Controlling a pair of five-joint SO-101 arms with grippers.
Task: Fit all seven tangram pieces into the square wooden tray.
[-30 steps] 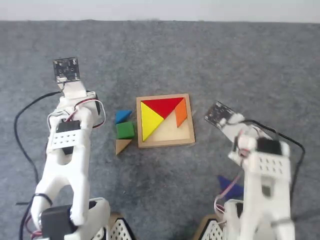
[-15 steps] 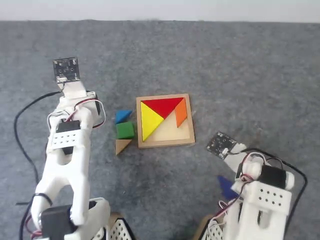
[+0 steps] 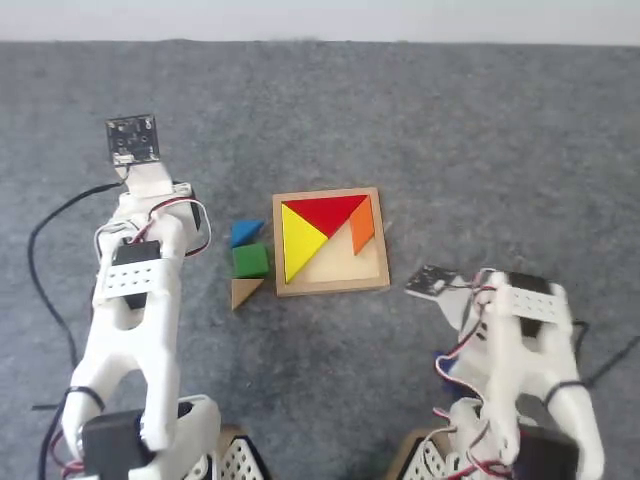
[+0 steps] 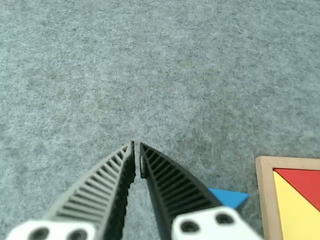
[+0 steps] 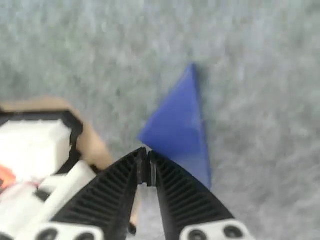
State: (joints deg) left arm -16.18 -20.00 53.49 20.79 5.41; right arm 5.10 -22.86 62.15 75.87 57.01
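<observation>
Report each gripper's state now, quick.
Left gripper: closed, holding nothing, over the grey carpet.
Right gripper: closed, holding nothing, tips by the dark blue triangle.

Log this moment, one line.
square wooden tray: red triangle, yellow triangle, orange piece | right gripper: shut, at dark blue triangle | left gripper: shut

A grey, felt-like mat [image 3: 480, 130] covers the tabletop. Along its far edge runs a pale, plain wall [image 3: 320, 20].
</observation>
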